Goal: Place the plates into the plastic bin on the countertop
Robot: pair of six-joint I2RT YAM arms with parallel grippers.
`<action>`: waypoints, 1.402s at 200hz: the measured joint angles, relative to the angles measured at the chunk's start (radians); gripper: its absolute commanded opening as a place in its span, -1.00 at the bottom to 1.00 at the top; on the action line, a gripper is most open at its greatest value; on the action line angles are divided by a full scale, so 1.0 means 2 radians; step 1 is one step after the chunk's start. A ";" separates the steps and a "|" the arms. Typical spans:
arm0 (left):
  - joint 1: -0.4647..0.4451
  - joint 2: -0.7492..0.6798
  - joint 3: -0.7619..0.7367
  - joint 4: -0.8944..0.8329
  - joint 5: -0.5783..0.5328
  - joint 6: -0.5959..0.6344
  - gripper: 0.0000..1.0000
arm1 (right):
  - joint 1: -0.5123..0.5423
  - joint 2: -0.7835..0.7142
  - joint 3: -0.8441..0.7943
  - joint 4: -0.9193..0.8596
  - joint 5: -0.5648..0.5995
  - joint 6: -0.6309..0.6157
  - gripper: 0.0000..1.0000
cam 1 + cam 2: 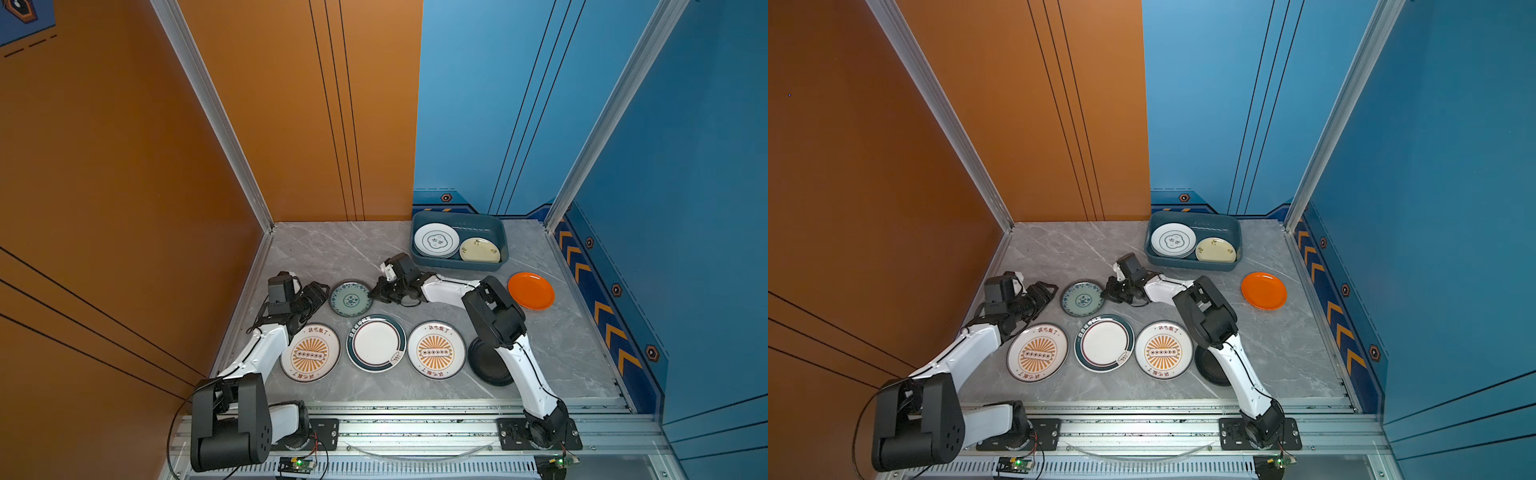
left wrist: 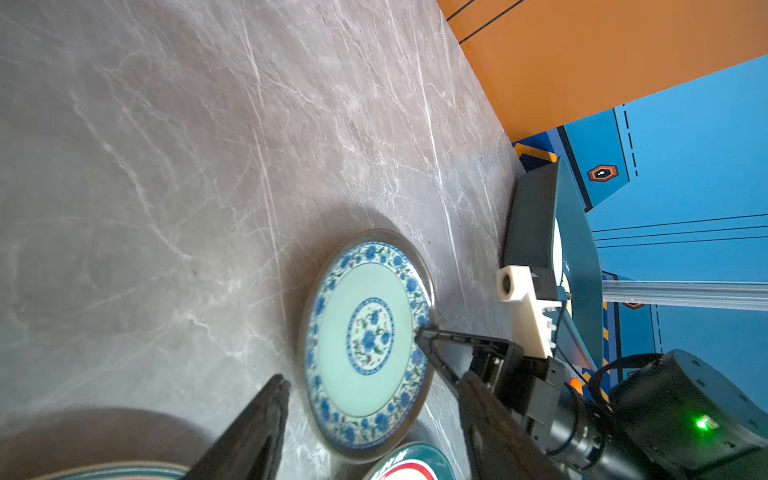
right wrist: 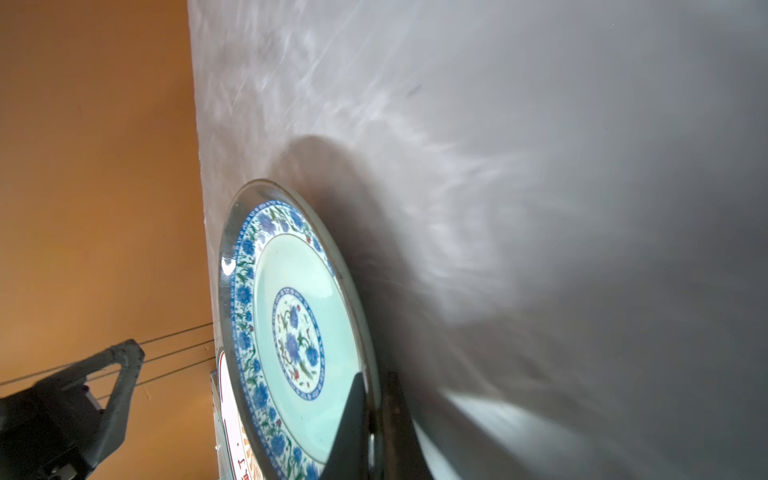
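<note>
Grip shows clearest in the right wrist view: the right hand (image 3: 372, 386) is pinched on the rim of the teal patterned plate (image 3: 299, 332), one finger over, one under. In both top views that plate sits on the worktop (image 1: 328, 253), with the left hand (image 1: 319, 293) spread apart just beside its opposite edge. Bare worktop separates it from the plastic bin (image 1: 503, 243).

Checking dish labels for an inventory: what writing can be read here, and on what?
"该吃饭了": rim of the left sunburst plate, top and bottom.
"该吃饭了": the right sunburst plate, likewise.
Too blurred to read: rim lettering on the teal-rimmed plate.
Too small to read: emblem on the white plate in the plastic bin.
No writing: the teal patterned plate.
</note>
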 measured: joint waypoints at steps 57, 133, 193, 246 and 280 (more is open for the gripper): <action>-0.033 0.033 0.004 0.014 0.011 0.000 0.34 | -0.029 -0.091 -0.050 -0.007 -0.001 -0.018 -1.00; -0.090 0.062 0.013 0.053 0.020 -0.021 0.33 | -0.035 -0.173 -0.115 -0.001 -0.002 -0.024 -1.00; -0.112 0.062 0.019 0.065 0.021 -0.031 0.33 | -0.055 -0.219 -0.181 0.022 -0.001 -0.021 -1.00; -0.138 0.056 0.026 0.074 0.018 -0.040 0.33 | -0.074 -0.244 -0.211 0.023 0.004 -0.022 -1.00; -0.157 0.057 0.032 0.073 0.007 -0.043 0.33 | -0.076 -0.259 -0.220 0.030 0.011 -0.022 -1.00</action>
